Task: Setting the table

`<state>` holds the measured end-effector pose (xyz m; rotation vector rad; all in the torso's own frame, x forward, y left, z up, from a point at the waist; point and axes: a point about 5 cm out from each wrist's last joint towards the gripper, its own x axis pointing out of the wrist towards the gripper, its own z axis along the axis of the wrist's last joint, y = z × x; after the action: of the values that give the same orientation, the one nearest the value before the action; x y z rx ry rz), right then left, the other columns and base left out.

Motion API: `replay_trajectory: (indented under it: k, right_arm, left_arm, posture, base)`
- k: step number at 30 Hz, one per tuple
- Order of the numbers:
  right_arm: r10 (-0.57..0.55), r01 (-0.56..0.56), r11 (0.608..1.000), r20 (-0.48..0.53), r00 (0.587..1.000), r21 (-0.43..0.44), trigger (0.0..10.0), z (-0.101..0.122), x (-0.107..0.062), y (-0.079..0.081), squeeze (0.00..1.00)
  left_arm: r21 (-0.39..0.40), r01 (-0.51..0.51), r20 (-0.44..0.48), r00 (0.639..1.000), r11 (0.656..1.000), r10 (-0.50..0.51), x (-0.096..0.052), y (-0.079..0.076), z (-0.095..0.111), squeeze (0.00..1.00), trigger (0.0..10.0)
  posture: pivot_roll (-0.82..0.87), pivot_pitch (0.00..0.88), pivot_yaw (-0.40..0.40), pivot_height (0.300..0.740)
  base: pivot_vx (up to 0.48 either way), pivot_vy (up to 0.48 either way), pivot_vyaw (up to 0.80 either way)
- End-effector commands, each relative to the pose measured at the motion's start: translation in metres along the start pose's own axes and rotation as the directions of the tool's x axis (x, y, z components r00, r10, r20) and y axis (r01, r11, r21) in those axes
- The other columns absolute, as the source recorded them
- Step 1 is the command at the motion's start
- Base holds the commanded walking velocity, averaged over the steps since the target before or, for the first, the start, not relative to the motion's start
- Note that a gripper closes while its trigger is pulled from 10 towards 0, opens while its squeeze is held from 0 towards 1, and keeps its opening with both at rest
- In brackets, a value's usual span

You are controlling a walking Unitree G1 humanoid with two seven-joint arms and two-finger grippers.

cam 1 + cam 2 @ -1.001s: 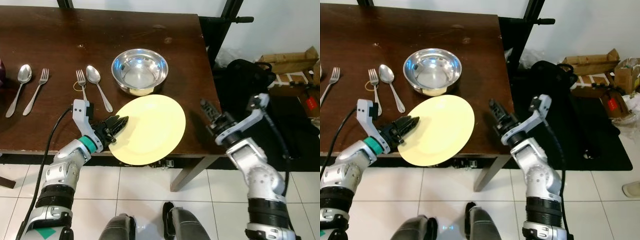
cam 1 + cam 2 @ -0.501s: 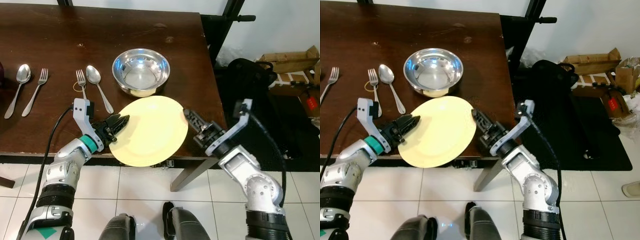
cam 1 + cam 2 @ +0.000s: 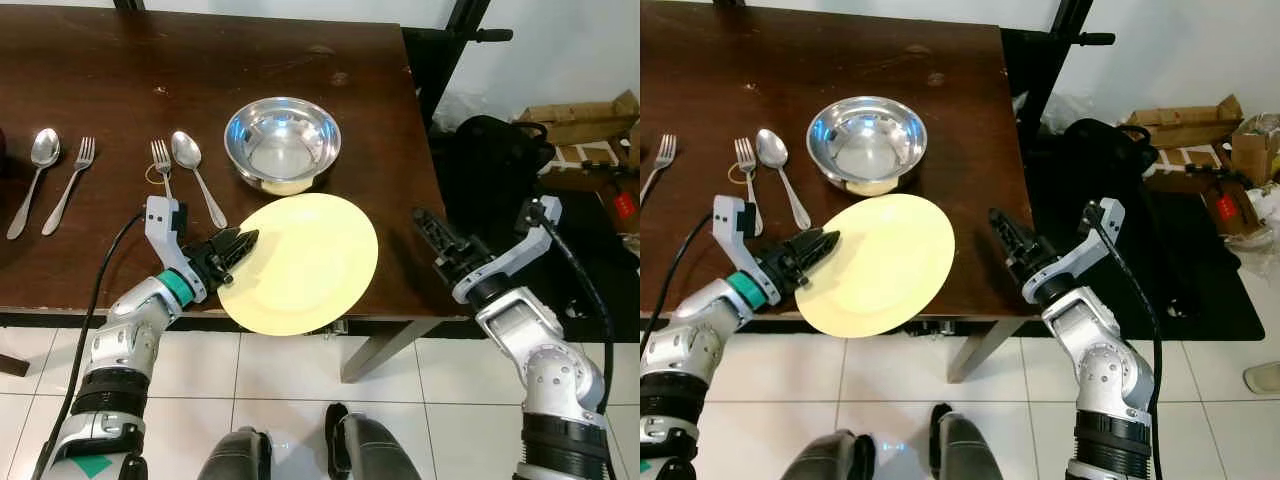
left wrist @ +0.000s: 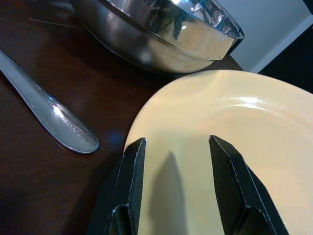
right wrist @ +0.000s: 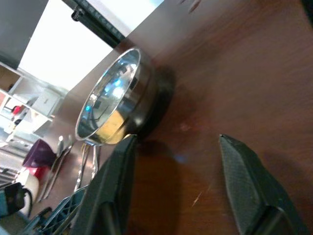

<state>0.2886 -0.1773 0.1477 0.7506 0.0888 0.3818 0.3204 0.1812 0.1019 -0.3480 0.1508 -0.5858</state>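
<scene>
A pale yellow plate point(image 3: 300, 263) lies on the near edge of the dark wooden table point(image 3: 100, 120), its near rim overhanging the table edge. A steel bowl point(image 3: 282, 143) stands at 12 o'clock from the plate, just beside its far rim.

The left gripper point(image 3: 236, 250) sits at the plate's 9 o'clock rim. In the left wrist view the two black fingers point(image 4: 129, 181) are spread apart over the plate's edge point(image 4: 234, 147), one near the rim and one further in over the plate surface. Whether they press on the plate cannot be told.

The right gripper point(image 3: 432, 233) is at 3 o'clock from the plate, apart from it, over the right-hand edge of the table. In the right wrist view its fingers point(image 5: 112, 181) are spread apart with nothing between them, pointing across the tabletop towards the bowl point(image 5: 115, 100).

A fork point(image 3: 162, 165) and a spoon point(image 3: 196, 172) lie side by side at 10 o'clock from the plate, the spoon nearer the bowl. A second spoon point(image 3: 32, 178) and a second fork point(image 3: 68, 182) lie side by side further out at 9 o'clock, near the table's left end.

Beyond the table's right side, a black bag point(image 3: 495, 160) and cardboard boxes point(image 3: 585, 125) lie on the floor.
</scene>
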Motion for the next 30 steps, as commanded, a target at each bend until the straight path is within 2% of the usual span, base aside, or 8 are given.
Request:
replay_trajectory:
  k: [1,8,12,26,27,28,29,30]
  right_arm:
    - [0.01,-0.01,1.0,-0.026,1.0,0.019,10.0,-0.005,-0.002,0.002,0.0]
    - [0.094,-0.09,0.994,-0.083,0.992,0.06,10.0,-0.018,-0.001,0.018,0.0]
    - [0.176,-0.157,0.979,-0.149,0.973,0.128,10.0,-0.034,0.001,0.036,0.0]
    - [0.231,-0.173,0.964,-0.309,0.923,0.203,9.9,-0.067,0.003,0.054,0.0]
    - [0.235,-0.174,0.963,-0.324,0.916,0.207,6.3,-0.07,0.005,0.056,0.0]
    - [0.235,-0.174,0.963,-0.324,0.916,0.207,6.3,-0.07,0.005,0.056,0.0]
    - [0.236,-0.173,0.963,-0.334,0.912,0.209,3.5,-0.073,0.007,0.058,0.0]
    - [0.236,-0.173,0.963,-0.334,0.912,0.209,3.5,-0.073,0.007,0.058,0.0]
  left_arm:
    - [-0.056,-0.047,-0.11,0.993,0.997,0.041,-0.009,0.005,-0.026,0.0,10.0]
    - [-0.056,-0.047,-0.108,0.993,0.997,0.041,-0.009,0.005,-0.025,0.0,10.0]
    - [-0.056,-0.047,-0.105,0.994,0.997,0.041,-0.008,0.005,-0.025,0.0,10.0]
    - [-0.06,-0.048,-0.093,0.995,0.997,0.042,-0.007,0.004,-0.024,0.0,10.0]
    - [-0.06,-0.047,-0.092,0.995,0.997,0.042,-0.006,0.003,-0.024,0.0,10.0]
    - [-0.06,-0.047,-0.092,0.995,0.997,0.042,-0.006,0.003,-0.024,0.0,10.0]
    - [-0.06,-0.047,-0.091,0.995,0.997,0.041,-0.006,0.003,-0.024,0.0,10.0]
    - [-0.06,-0.047,-0.091,0.995,0.997,0.041,-0.006,0.003,-0.024,0.0,10.0]
  posture:
    - [-0.02,0.132,0.001,0.74]
    - [-0.01,0.132,0.001,0.74]
    - [-0.01,0.13,-0.005,0.74]
    - [-0.01,0.122,-0.018,0.74]
    - [-0.01,0.12,-0.019,0.74]
    - [-0.01,0.12,-0.019,0.74]
    - [-0.01,0.118,-0.019,0.74]
    - [-0.01,0.118,-0.019,0.74]
  base:
    - [0.0,0.0,0.0]
    - [0.0,0.0,0.0]
    - [0.0,0.0,0.0]
    - [0.0,0.0,0.0]
    - [0.0,0.0,0.0]
    - [0.0,0.0,0.0]
    - [0.0,0.0,0.0]
    - [0.0,0.0,0.0]
